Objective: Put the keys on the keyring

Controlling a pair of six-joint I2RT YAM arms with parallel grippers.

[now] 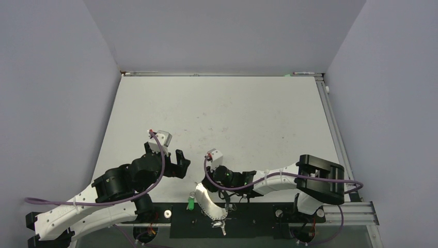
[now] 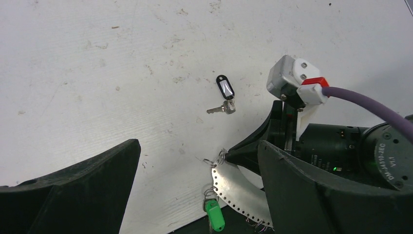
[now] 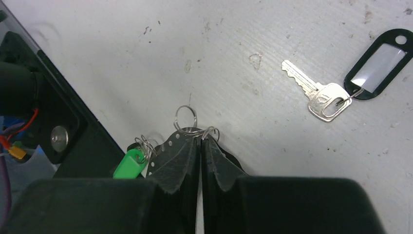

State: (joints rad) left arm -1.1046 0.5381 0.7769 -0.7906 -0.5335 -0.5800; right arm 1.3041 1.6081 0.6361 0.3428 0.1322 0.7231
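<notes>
One silver key joined to a black tag with a clear window lies flat on the white table, apart from the keyring; both also show in the left wrist view, key and tag. The keyring has a curved pale perforated strap, small wire rings and a green piece. It lies at the table's near edge. My right gripper is shut on the strap's upper end. My left gripper is open and empty, above the table left of the keyring.
A black base plate runs along the near edge under the strap's lower end. The right arm's body and purple cable fill the right side of the left wrist view. Grey walls enclose the table.
</notes>
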